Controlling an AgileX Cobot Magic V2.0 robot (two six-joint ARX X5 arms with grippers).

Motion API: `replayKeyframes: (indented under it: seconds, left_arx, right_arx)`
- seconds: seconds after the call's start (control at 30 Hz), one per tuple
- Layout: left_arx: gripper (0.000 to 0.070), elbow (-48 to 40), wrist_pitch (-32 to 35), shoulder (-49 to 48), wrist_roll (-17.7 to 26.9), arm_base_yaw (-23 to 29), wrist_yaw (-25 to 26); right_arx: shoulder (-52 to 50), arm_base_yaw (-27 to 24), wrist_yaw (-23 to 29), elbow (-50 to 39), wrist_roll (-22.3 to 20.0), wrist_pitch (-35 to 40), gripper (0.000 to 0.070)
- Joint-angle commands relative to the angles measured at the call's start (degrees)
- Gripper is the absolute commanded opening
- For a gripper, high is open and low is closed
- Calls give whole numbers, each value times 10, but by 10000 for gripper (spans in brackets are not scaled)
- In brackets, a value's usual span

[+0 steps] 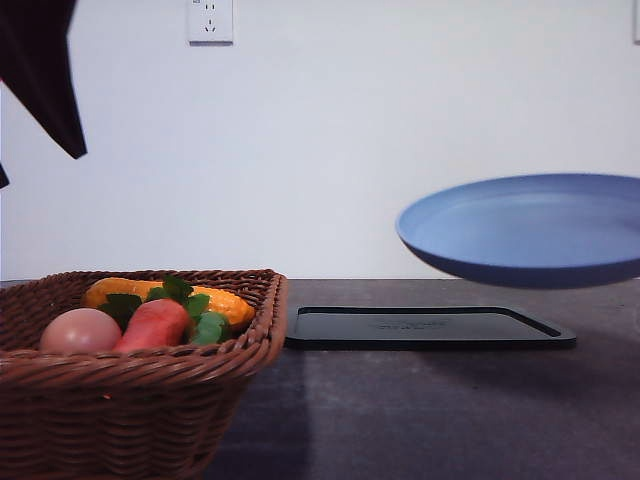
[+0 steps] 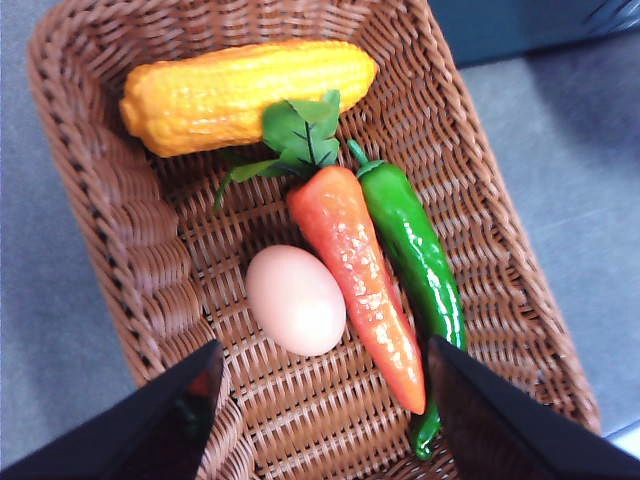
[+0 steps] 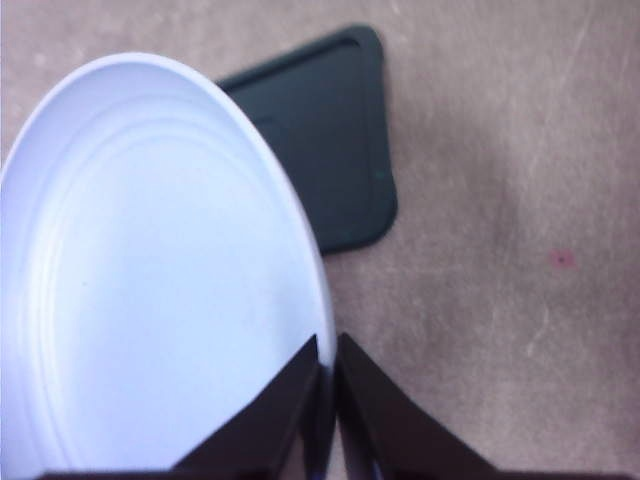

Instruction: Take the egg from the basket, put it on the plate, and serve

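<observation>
I'm at the pick: my left gripper (image 2: 320,400) hangs spread wide over the basket (image 2: 130,250), nothing in it, the egg (image 2: 296,300) just ahead between its fingers. The egg lies smooth and matte on the wicker weave near the basket's left wall, touching the glossy carrot (image 2: 355,270), I think. My right gripper (image 3: 327,400) is clenched on the rim of the shallow blue plate (image 1: 530,230), held aloft over the black tray (image 1: 430,327). Next I drop straight down without nudging that carrot.
</observation>
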Motion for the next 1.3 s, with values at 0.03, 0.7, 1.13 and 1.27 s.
replayKeyframes:
  seconds: [0.03, 0.7, 1.13, 1.27]
  left_arx:
    - [408, 15, 3, 37, -30, -21, -11]
    - [407, 16, 46, 242, -51, -32, -43]
    - [260, 16, 57, 271, -42, -32, -44]
    - [216, 16, 59, 271, -36, -32, -44]
  right_arx:
    - [-4, -1, 0, 3, 11, 6, 0]
    - [-8, -1, -3, 3, 10, 6, 0]
    - [-8, -1, -3, 3, 10, 10, 0]
    - [-8, -1, -3, 3, 10, 10, 0]
